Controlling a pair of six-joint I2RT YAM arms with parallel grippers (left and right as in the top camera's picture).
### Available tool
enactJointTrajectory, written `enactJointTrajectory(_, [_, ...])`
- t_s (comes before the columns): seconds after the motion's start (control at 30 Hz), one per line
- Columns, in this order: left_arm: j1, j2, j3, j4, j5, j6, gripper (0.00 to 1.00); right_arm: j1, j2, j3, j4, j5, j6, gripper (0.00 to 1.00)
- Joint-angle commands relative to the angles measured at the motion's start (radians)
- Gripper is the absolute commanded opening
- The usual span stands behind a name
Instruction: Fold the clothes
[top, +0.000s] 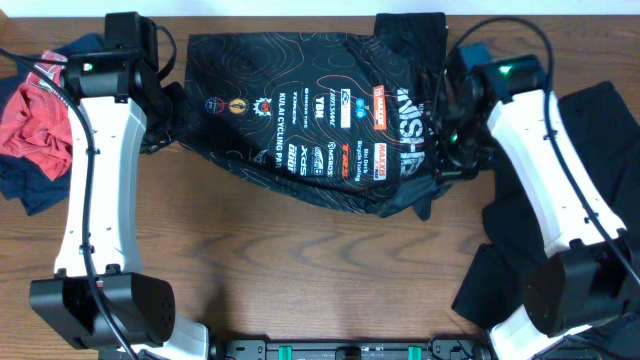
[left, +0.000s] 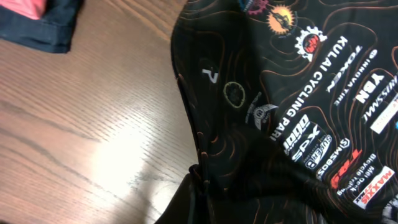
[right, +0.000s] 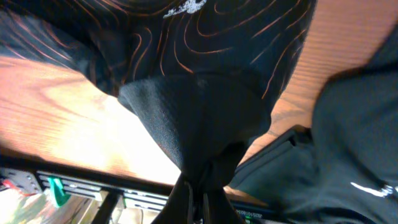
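1. Spreading step: cycling jersey (top: 320, 120) lies logo-side up across the far middle of the surface (top: 300, 290), gripped at both ends.
2. Right claw (right: 200, 198) pinches its gathered dark edge; left claw (left: 198, 186) holds up the left edge, fingers hidden.
3. Next move likely calls for tugging it flat before folding.
4. Count: one cycling jersey, one red garment (top: 35, 120) and one navy garment (top: 30, 185) far left, one black garment (top: 600, 140) right.

Both arms look alike: the left arm (top: 95, 170) and the right arm (top: 545, 170) have long glossy white shells between chunky black joints. Each has a small green light (top: 88, 68) glowing near the wrist. Thin black cables (top: 510, 21) loop along them. The right gripper (right: 198, 198) has slim dark fingers.
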Motion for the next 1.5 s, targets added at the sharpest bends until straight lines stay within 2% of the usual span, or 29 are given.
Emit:
enactJointTrajectory(0.0, [0.019, -0.017, 0.002, -0.003, -0.033, -0.003, 0.06, 0.005, -0.006, -0.089, 0.039, -0.035, 0.022, 0.01])
enactJointTrajectory(0.17, [0.023, -0.017, -0.090, -0.003, -0.006, -0.019, 0.06, 0.004, -0.006, -0.160, 0.084, -0.041, 0.029, 0.01])
enactJointTrajectory(0.57, [0.023, -0.017, -0.420, 0.069, -0.002, -0.071, 0.06, 0.004, -0.006, -0.161, 0.076, -0.040, 0.031, 0.01])
enactJointTrajectory(0.87, [0.023, -0.017, -0.434, 0.079, -0.002, -0.074, 0.06, 0.004, -0.002, -0.188, 0.102, -0.039, 0.043, 0.01])
enactJointTrajectory(1.3, [0.023, -0.017, -0.434, 0.119, -0.002, -0.074, 0.06, 0.005, -0.002, -0.406, 0.291, -0.040, 0.071, 0.01])
enactJointTrajectory(1.47, [0.023, -0.017, -0.434, 0.126, -0.002, -0.074, 0.06, 0.003, -0.002, -0.412, 0.339, -0.040, 0.071, 0.01])
